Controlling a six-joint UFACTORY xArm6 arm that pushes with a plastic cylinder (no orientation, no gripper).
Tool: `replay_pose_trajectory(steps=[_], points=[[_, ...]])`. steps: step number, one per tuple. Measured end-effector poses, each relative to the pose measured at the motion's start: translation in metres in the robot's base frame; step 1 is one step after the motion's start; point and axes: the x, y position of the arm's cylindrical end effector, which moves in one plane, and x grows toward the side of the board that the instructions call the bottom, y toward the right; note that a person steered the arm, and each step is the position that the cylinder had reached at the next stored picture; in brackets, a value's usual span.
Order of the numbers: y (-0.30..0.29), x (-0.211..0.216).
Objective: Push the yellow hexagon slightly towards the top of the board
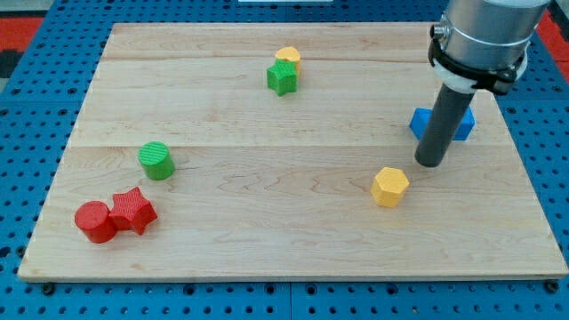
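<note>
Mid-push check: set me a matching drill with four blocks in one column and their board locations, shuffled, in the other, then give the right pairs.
Blocks:
1. yellow hexagon
2. green cylinder
3. blue block
4. red star

Places:
A. touching the red cylinder, near the view's bottom left
B. partly hidden behind the rod, at the view's right
C. alone, left of the board's centre
D. just below and left of my tip, not touching it

Pairs: 1-D, 2-C, 3-B, 4-A
</note>
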Motion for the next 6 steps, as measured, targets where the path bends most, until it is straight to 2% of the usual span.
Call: replay_pose_trajectory(steps=[1,2,3,4,5,6], points=[[0.0,0.031],[-0.006,0.1],[-0.021,0.102],[-0.053,0.074],[-0.055,0.072],[-0.055,0.04]])
